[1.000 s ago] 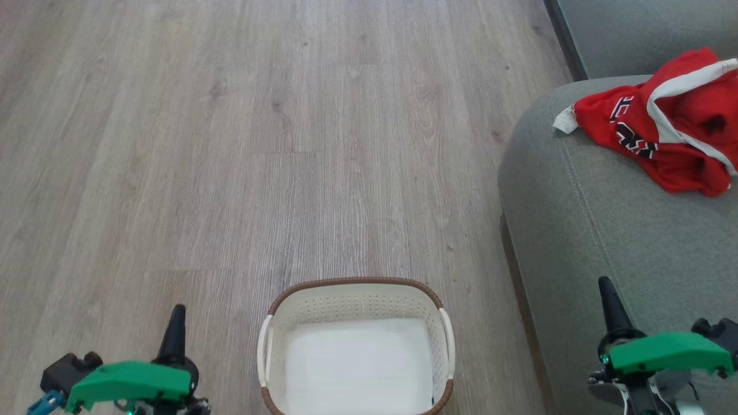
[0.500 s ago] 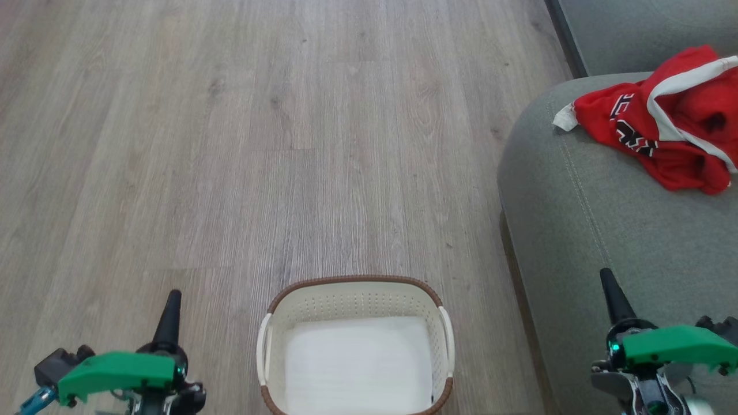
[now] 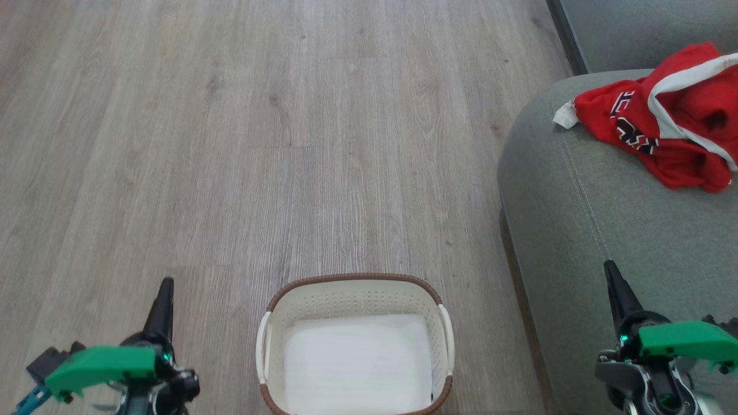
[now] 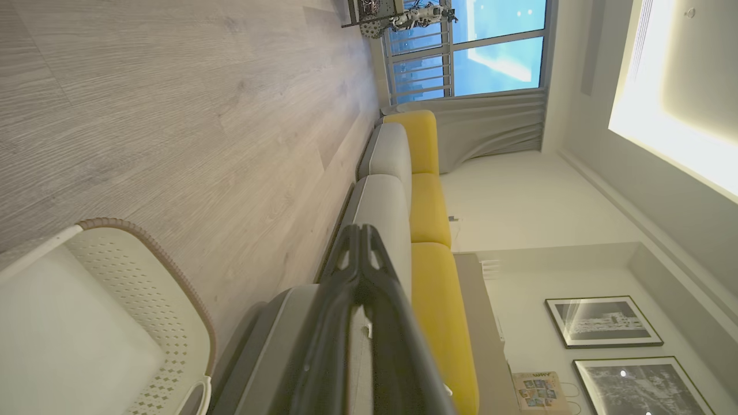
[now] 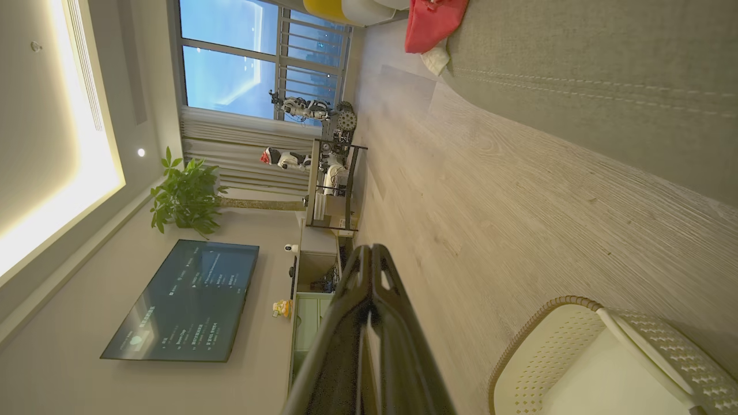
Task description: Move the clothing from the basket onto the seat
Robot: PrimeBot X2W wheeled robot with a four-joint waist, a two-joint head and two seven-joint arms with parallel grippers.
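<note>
Clothing (image 3: 663, 132): is being carried by the seat (image 3: 576, 230), bunched at the far right, well apart from the basket (image 3: 354, 279).
Left gripper (image 3: 166, 285): is being held at the lower left above the floor (image 3: 288, 144), fingers pressed together, nothing clamped.
Basket: is being kept on the floor between the two grippers, its pale bottom being shown.
Seat: is being shown just right of the basket.
Right gripper (image 3: 611, 270): is being held above the seat's near part, fingers pressed together, nothing clamped.

You see red clothing (image 3: 663, 129) with white trim, a grey-green seat (image 3: 588, 230), a cream, brown-rimmed basket (image 3: 354, 291).
</note>
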